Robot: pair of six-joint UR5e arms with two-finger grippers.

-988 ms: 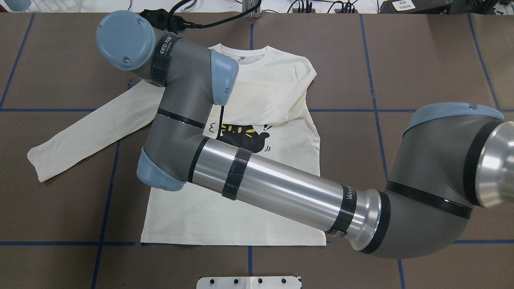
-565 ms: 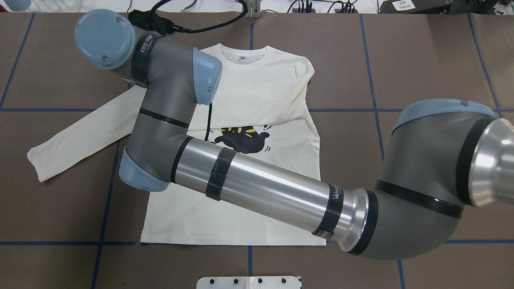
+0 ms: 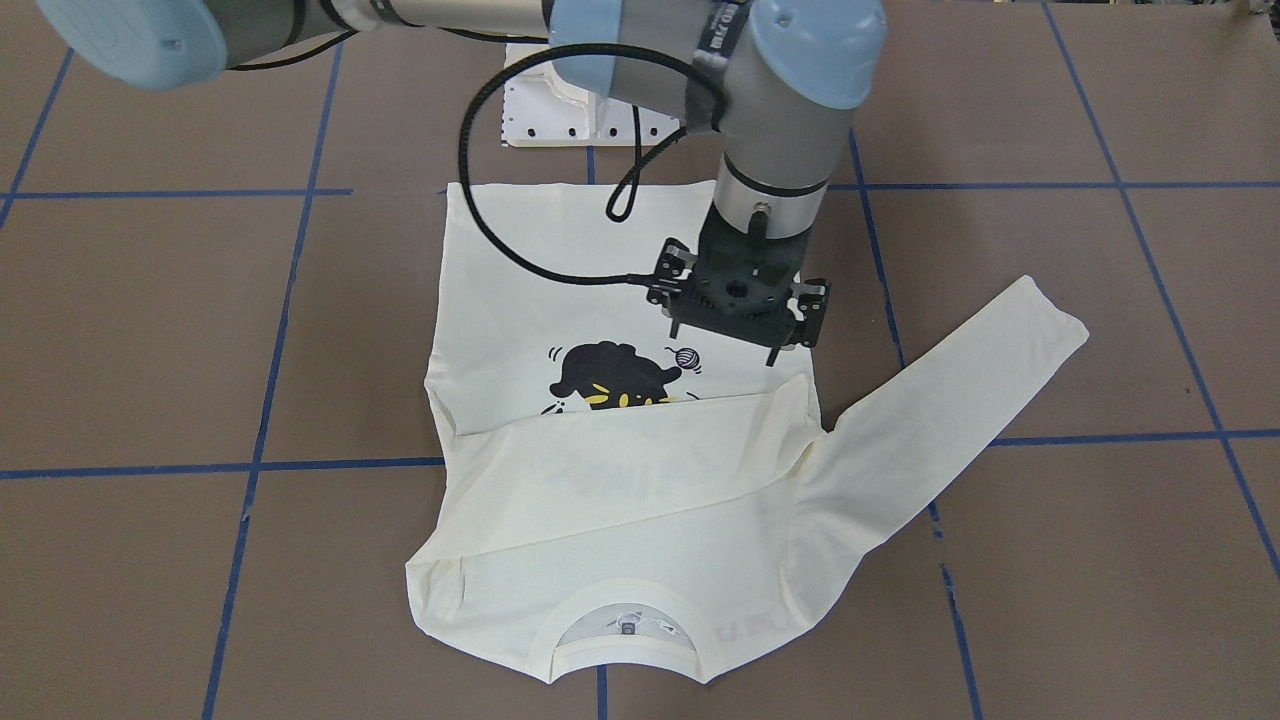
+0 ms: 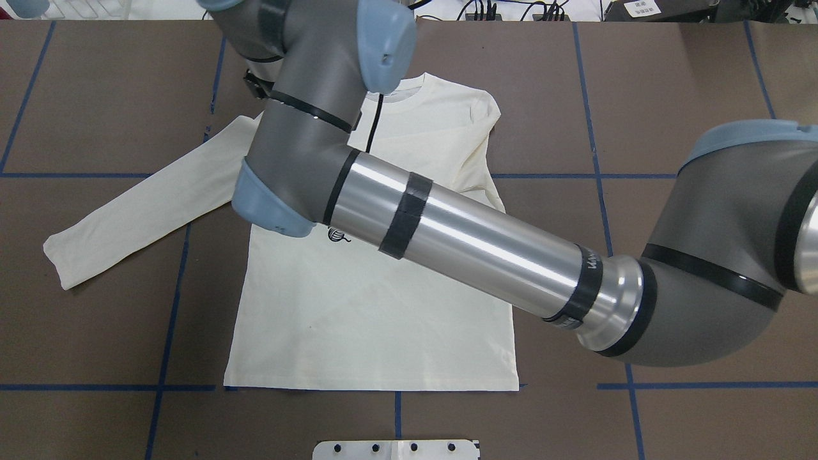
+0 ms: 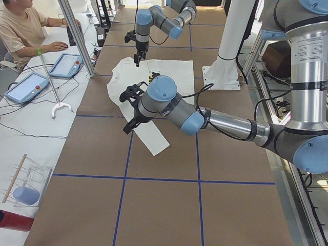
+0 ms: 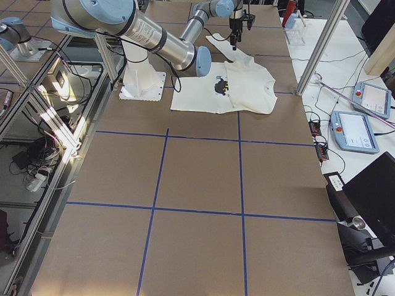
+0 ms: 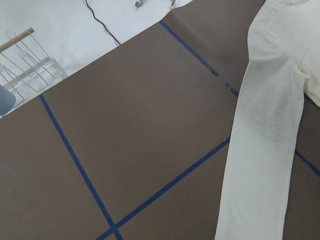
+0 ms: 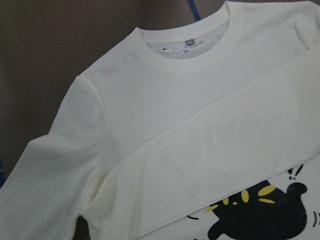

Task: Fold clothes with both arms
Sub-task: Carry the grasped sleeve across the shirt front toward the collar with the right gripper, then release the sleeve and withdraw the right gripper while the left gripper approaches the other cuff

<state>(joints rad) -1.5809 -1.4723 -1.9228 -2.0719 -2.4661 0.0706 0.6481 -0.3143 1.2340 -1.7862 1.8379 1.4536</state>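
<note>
Hovering empty, jaws spread, the right gripper (image 3: 725,345) is facing a shirt (image 3: 560,320) likely light and limp; the outstretched sleeve (image 3: 960,390) beside it is offering the easiest pinch.

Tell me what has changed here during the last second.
The right arm moved: its wrist end swung toward the robot's left, then back and up in the overhead view. The closed right gripper opened; its claw hangs open above the shirt. The shirt lay unchanged, one sleeve folded across, the other sleeve spread out.
</note>
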